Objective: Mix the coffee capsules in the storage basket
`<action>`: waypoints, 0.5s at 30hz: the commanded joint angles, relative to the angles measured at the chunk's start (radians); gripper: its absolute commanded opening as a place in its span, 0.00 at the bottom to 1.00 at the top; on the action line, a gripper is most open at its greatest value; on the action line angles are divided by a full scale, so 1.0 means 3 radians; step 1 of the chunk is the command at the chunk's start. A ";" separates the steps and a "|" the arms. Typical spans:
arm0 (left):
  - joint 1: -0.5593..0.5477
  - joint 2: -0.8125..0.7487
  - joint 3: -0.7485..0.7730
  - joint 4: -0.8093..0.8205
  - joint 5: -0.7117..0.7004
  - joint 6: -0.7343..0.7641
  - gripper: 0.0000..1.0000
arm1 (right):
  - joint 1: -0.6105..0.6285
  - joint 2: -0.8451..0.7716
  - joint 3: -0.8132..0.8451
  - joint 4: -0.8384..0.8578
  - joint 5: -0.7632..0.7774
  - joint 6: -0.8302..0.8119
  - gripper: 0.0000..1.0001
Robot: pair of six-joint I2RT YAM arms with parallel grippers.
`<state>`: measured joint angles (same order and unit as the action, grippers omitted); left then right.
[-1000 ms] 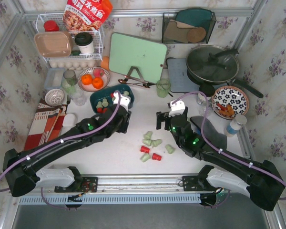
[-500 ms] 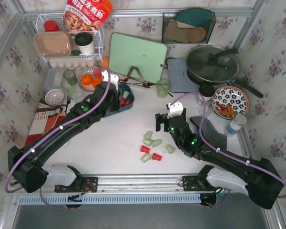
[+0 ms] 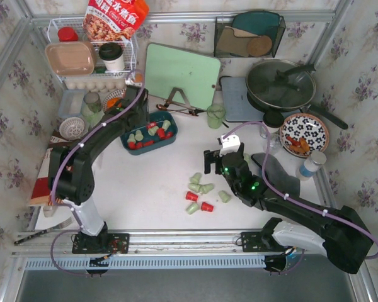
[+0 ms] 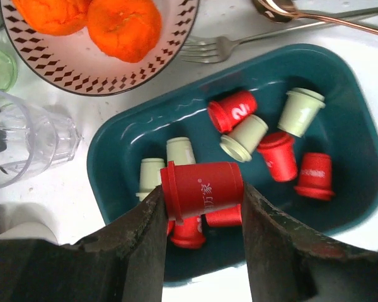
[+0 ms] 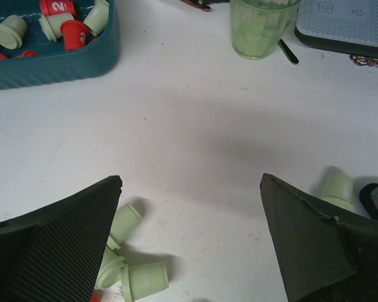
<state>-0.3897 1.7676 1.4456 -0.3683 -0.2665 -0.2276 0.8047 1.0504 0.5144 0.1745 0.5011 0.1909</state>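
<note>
Seven coffee capsules [image 3: 205,187] lie loose on the tabletop [image 3: 151,182] between its middle and its near edge: five pale mint and two bright red, all small tapered cups with a flanged rim. More of both colours lie jumbled on their sides in the storage basket [image 4: 145,119], a shallow dark teal tray with rounded corners. It stands left of the tabletop's middle, toward the far edge. The left gripper [image 4: 203,194] hangs over the basket, its jaws clamped on a red capsule [image 4: 208,179] held sideways, rim to the left, with white print on its side. Only the left wrist view shows that grip, but both wrist views show a white 2 on another red one in the basket; from the top camera the fingers cannot be made out. The loose group shows whole only from above; the right wrist view catches just a few mint ones and a corner of the basket. The right gripper [image 5: 190,182] hovers over bare tabletop beside the loose group, jaws wide apart, holding nothing
</note>
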 commanded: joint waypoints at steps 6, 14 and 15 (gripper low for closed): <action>0.0245 0.0410 0.0188 -0.0172 0.0079 -0.0177 0.73 | 0.0001 -0.0027 0.0021 0.0067 0.0005 0.0042 1.00; 0.0233 0.0036 -0.0146 -0.0051 0.0265 -0.0287 0.99 | 0.0004 -0.0039 0.0023 0.0091 -0.0060 0.0040 1.00; 0.0224 -0.0055 -0.0249 -0.0015 0.0302 -0.0305 0.99 | 0.0002 -0.0062 -0.0045 0.0206 -0.0051 0.0020 1.00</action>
<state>-0.3202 1.8271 1.4349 -0.4011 -0.2119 -0.2855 0.8047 1.0508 0.5278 0.1696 0.4931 0.2005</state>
